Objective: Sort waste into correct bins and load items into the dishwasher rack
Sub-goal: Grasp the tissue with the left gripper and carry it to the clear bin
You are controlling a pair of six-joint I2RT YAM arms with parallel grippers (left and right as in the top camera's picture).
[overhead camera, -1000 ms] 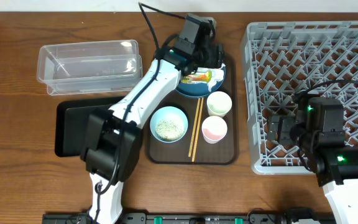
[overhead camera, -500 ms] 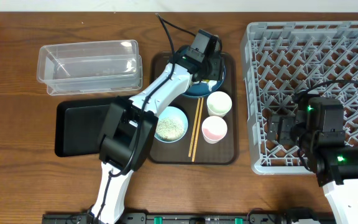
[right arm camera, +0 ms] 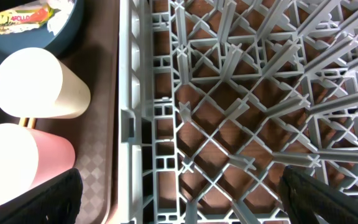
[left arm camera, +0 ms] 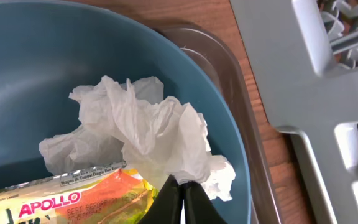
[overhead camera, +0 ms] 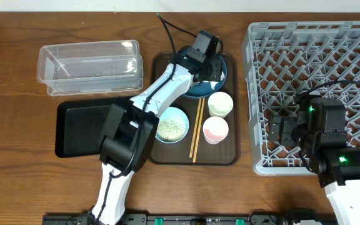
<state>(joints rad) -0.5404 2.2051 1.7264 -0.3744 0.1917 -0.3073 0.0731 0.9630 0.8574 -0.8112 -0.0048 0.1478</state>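
Observation:
My left gripper (left arm camera: 183, 200) is down in the dark blue dish (left arm camera: 36, 74), shut on the lower edge of the crumpled white tissue (left arm camera: 142, 127). The yellow-green snack wrapper (left arm camera: 73, 199) lies just left of the fingers. Overhead, the left gripper (overhead camera: 207, 67) covers most of the dish (overhead camera: 194, 91). The small bowl (overhead camera: 170, 125) holds whitish rice scraps. Beside it are chopsticks (overhead camera: 196, 128) and two cups (overhead camera: 220, 104) (overhead camera: 215, 130). My right gripper (right arm camera: 182, 199) hangs open over the left edge of the grey rack (right arm camera: 241, 93), holding nothing.
The dishes stand on a brown serving tray (overhead camera: 225, 156). A clear tub (overhead camera: 89, 62) sits at the back left, with a flat black tray (overhead camera: 74, 128) in front of it. The rack (overhead camera: 317, 62) fills the right side, under the right gripper (overhead camera: 280, 131).
The left gripper came down into the blue dish and closed its jaws on the tissue. The right arm has not moved.

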